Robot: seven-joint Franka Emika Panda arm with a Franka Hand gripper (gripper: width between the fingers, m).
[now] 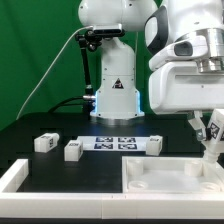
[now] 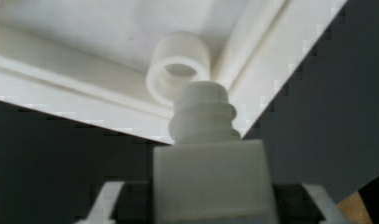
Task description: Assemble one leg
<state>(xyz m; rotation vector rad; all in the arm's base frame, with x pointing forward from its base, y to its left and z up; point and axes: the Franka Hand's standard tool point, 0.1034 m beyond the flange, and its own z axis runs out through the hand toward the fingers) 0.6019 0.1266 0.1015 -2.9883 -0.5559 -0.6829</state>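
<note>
The tool (image 1: 206, 132) was clamped on a leg (image 2: 212, 165) whose threaded tip hung at the panel's (image 1: 150, 182) corner socket (image 2: 181, 68) just ahead of it, apparently not yet screwed in, while three spare legs (image 1: 73, 150) lay on the surface (image 1: 30, 128) well off from the tool.

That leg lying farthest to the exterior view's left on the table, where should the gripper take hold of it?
Pinch the leftmost leg across its blocky body, coming straight down: it lies flat on the table with both sides clear. The gripper is shut on another leg for now.
</note>
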